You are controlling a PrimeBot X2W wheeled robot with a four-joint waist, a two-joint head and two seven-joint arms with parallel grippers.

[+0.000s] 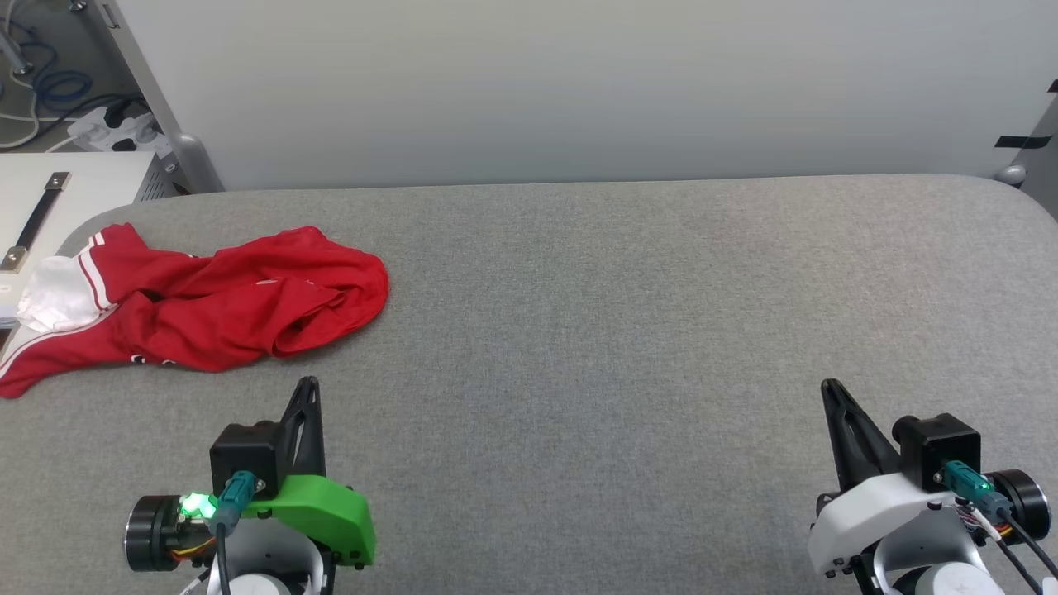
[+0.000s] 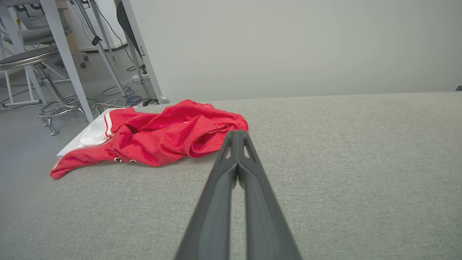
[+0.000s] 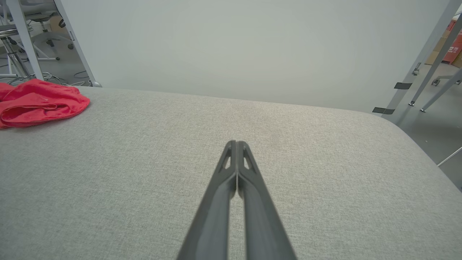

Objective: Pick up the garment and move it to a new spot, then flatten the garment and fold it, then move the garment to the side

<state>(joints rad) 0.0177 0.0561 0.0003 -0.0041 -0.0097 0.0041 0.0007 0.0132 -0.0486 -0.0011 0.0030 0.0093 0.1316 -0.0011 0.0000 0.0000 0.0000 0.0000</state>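
The left gripper (image 1: 307, 388) is sitting at about 7 o'clock in the head view. It is pressing its two dark fingers flat together, tips meeting with no gap. It is gripping nothing and is hanging well above the grey table (image 1: 628, 330); the tips are not touching the cloth surface. The right gripper (image 1: 829, 388) is sitting at about 4 o'clock, well apart from the left one. It is likewise keeping its fingers fully together, is holding nothing, and is pointing toward 12 o'clock.

Out from the left gripper, at roughly 11 o'clock and near its tips but not touching them, the shirt (image 1: 248, 293) is lying crumpled in a red heap on the table. Its white sleeve (image 1: 51, 299), edged with red-and-white stripes, is showing at the heap's 9 o'clock end, right at the table's left edge. A few black-and-white printed marks are peeking out along the heap's 6 o'clock edge. Beyond the table, at 12 o'clock, a pale wall (image 1: 579, 83) is standing.
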